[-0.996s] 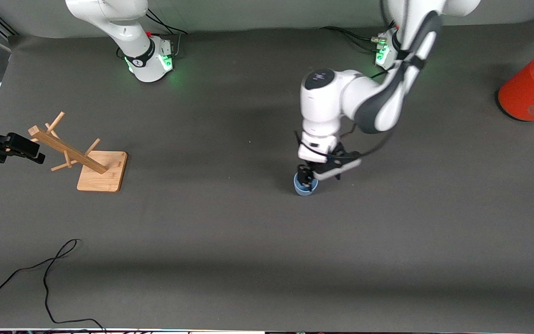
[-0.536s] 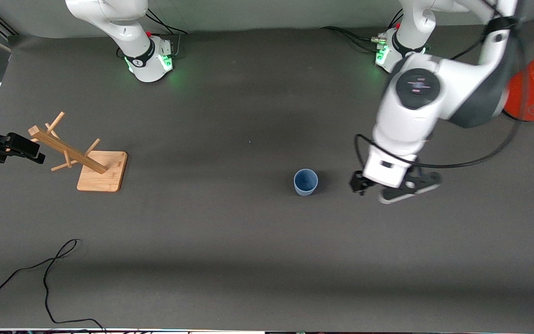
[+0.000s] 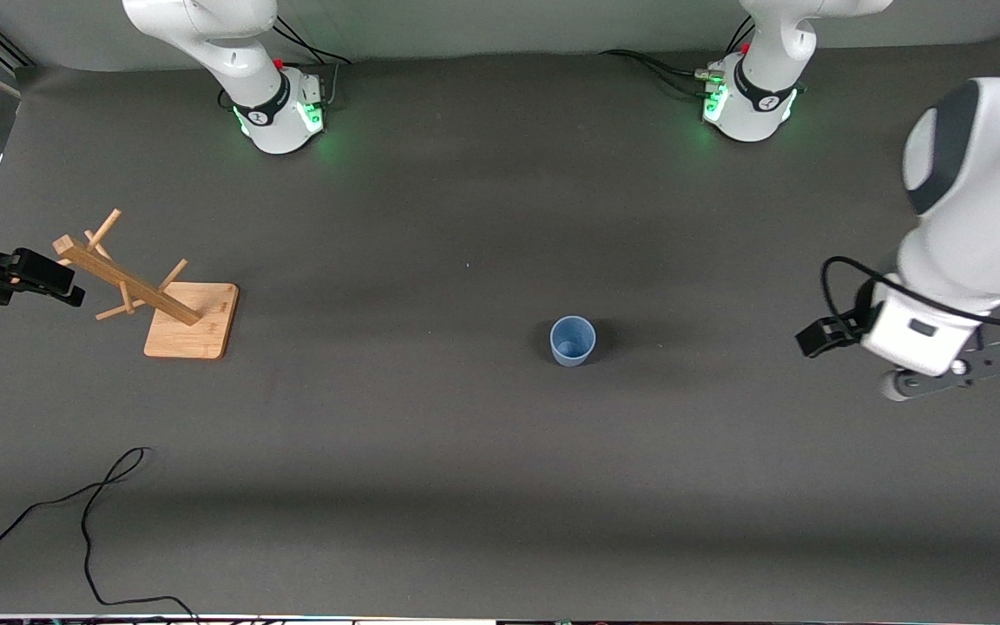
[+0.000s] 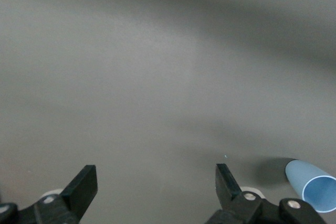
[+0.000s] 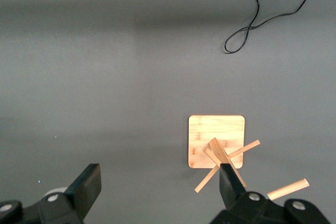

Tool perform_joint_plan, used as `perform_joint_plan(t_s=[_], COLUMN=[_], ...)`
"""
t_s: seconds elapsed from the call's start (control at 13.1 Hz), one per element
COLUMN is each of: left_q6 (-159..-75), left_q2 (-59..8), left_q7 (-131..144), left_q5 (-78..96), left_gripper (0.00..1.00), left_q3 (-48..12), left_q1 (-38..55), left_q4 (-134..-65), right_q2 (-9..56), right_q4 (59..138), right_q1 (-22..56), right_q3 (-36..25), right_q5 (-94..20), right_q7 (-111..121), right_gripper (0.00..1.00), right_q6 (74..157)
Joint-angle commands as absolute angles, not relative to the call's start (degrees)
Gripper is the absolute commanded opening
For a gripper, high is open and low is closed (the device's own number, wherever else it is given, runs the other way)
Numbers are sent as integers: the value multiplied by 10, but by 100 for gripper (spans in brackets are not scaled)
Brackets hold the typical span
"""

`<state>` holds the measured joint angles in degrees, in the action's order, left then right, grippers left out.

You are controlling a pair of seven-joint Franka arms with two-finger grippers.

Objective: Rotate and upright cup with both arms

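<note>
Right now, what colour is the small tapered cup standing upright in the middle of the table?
Light blue, the small tapered cup shows best in the front view.

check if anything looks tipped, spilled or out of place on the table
Nothing stands out. The cup stands upright, rim up, alone mid-table. The peg rack sits flat on its base. The left gripper and right gripper are open and empty.

matt plastic cup (image 3: 572, 339), pale smooth wood peg rack (image 3: 172, 305), matt grey cloth-like table (image 3: 430, 486).
</note>
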<state>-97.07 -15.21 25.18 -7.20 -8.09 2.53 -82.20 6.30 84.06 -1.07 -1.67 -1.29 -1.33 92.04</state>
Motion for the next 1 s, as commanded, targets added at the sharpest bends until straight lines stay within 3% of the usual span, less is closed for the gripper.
perform_joint_plan(t_s=[0.0, 0.15, 0.46, 0.61, 0.92], left_q6=[-955, -955, -959, -954, -950], left_q2=[-130, -107, -64, -45, -32], left_q7=[210, 173, 85, 74, 79], left_q5=[-60, -55, -26, -25, -19], left_gripper=[100, 100, 100, 100, 100], left_q3=[-88, -80, 12, 93, 102], left_q1=[-9, -23, -9, 59, 76], left_q4=[-831, -858, -915, -929, -941], right_q2=[57, 57, 57, 57, 57], right_q4=[845, 845, 845, 845, 845], right_q1=[-11, -11, -11, -11, -11], right_q3=[-16, -16, -16, -16, -16], right_q5=[-18, -18, -18, -18, -18], right_q7=[0, 0, 0, 0, 0], right_gripper=[100, 100, 100, 100, 100], right_q6=[922, 923, 923, 923, 923])
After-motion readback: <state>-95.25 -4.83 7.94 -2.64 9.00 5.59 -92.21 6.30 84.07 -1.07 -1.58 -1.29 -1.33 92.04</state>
